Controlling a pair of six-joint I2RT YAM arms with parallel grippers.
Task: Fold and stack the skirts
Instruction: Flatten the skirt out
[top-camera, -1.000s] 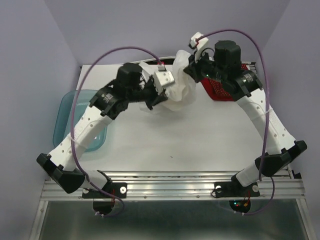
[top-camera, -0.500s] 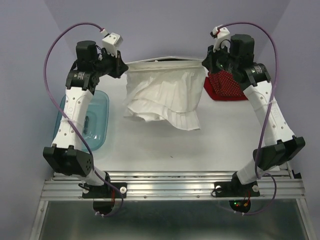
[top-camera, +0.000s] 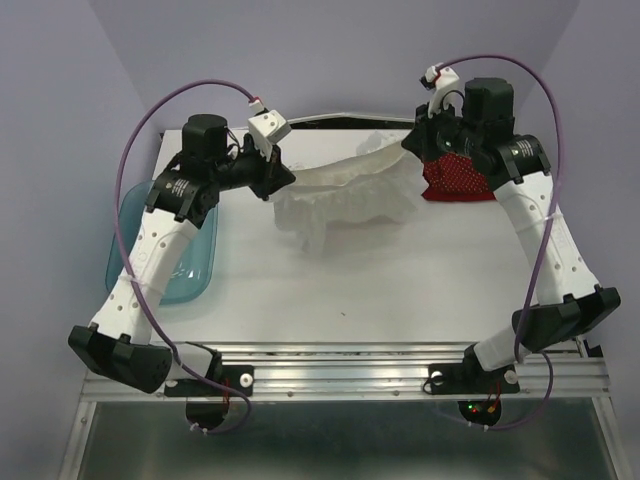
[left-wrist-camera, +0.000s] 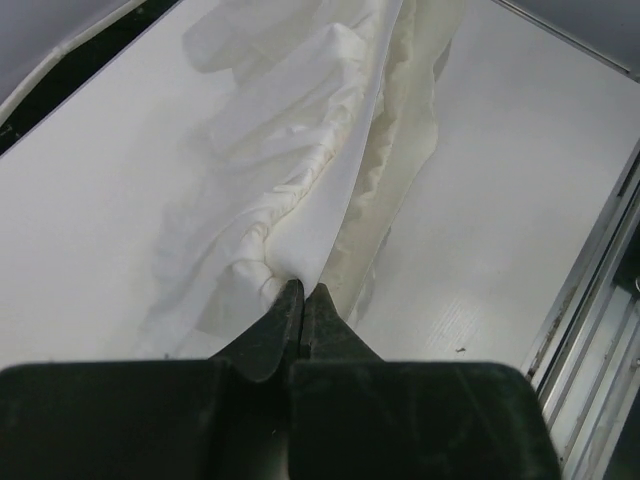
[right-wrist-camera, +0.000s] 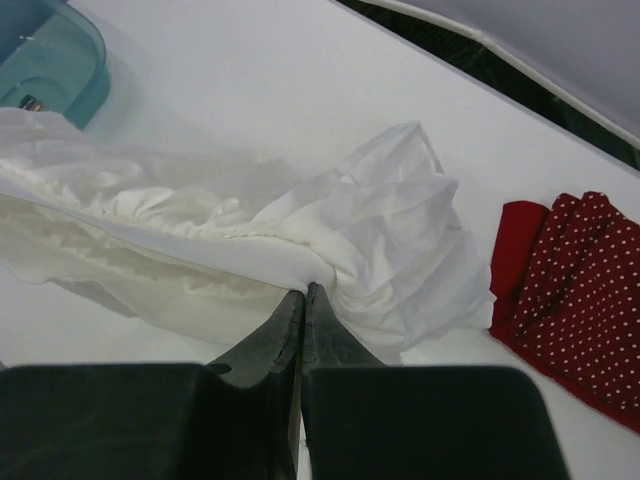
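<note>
Near the counter's far edge, the white skirt has opened from a loose bunch into a stretched spread. The left fingers and right fingers both pinch its edge. This is probably a lay-down before folding. The red skirt waits at the far right corner.

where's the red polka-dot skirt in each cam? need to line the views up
Top external: red polka-dot skirt at the far right of the table.
Left wrist: not in it.
Right wrist: at the right edge, lying just right of the white skirt.
Shared landmark: the white skirt, far-centre of the table in the top view and filling the middle of the left wrist view.
</note>
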